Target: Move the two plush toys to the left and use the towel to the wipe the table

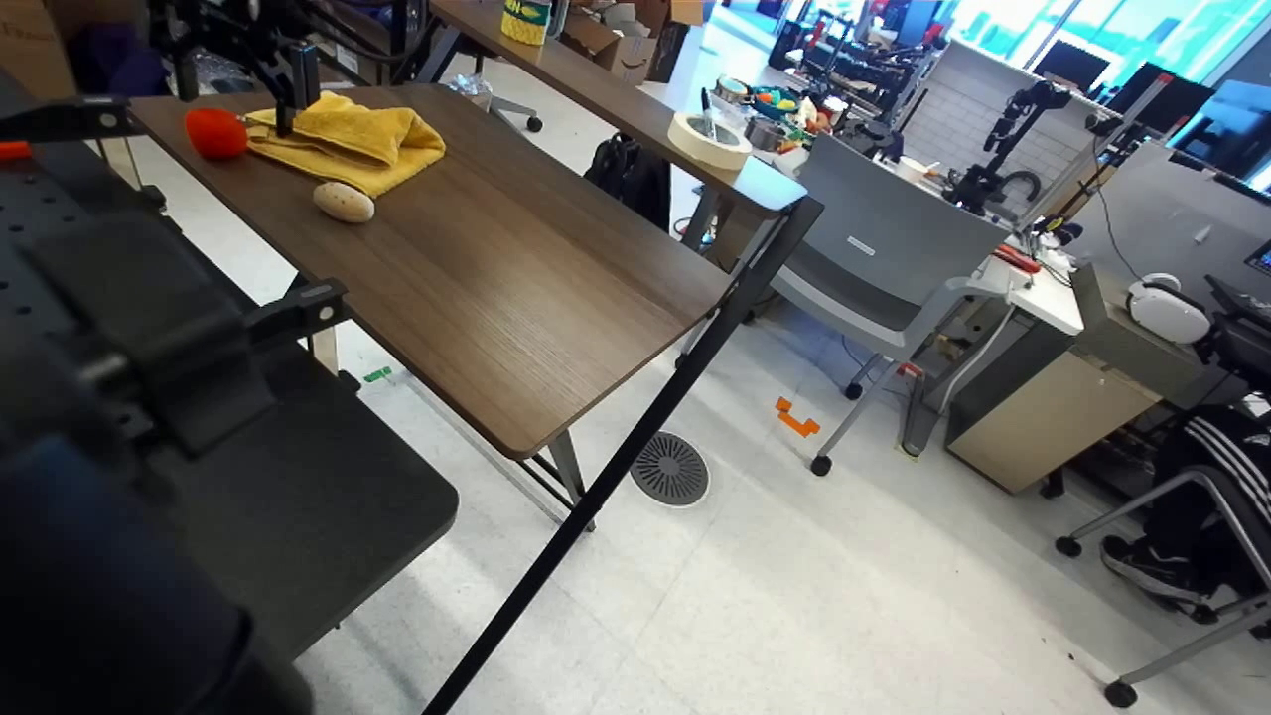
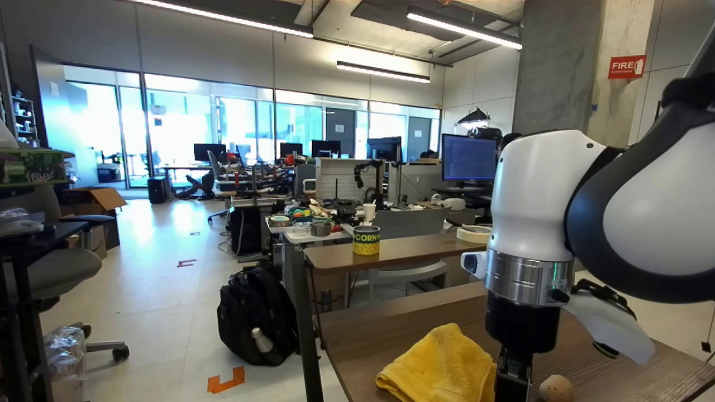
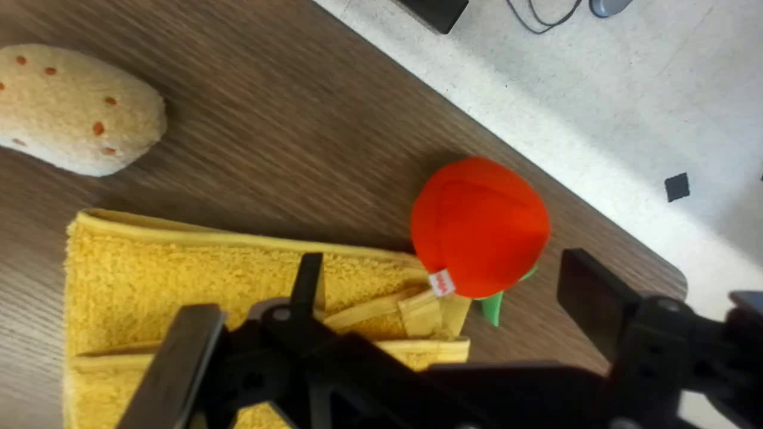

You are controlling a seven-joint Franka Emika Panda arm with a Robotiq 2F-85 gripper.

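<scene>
The red-orange plush toy, with a green leaf, sits against the towel's end near the table edge. In the wrist view it lies between the spread fingers of my gripper, which is open and holds nothing. Spotted and beige, the other plush toy rests apart at upper left. A folded yellow towel runs under the left finger; whether they touch I cannot tell. In an exterior view, the gripper stands over the towel beside the red toy. The brown table carries everything.
A raised shelf along the table's far side bears a corn can and a tape roll. A black platform with clamps adjoins the near edge. The red toy lies close to the table's edge, with floor beyond.
</scene>
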